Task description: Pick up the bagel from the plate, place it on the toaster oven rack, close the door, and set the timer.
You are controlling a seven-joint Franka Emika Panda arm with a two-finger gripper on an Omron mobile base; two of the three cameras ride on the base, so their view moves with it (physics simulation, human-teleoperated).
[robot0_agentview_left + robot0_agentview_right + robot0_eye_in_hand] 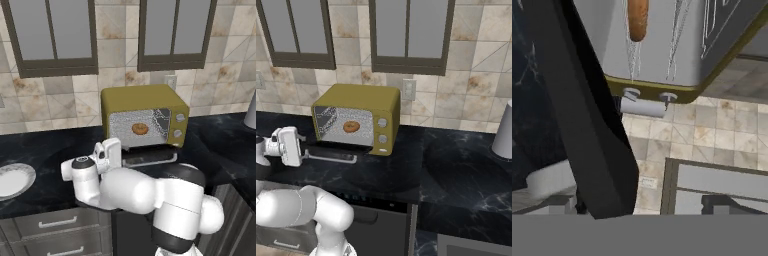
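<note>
With the bagel (139, 129) already on the toaster oven rack (145, 134) ahead of my wide-open, empty hand (107, 152), the lowered door (149, 157) just beside it looks rigid and hinged, best lifted by its silver handle (643, 106).

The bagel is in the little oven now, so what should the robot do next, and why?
Probably bring the open tool under the door and start lifting it shut. The bagel already sits inside the toaster oven, on the toaster oven rack, while the door hangs down flat in front. The plate is bare.
</note>
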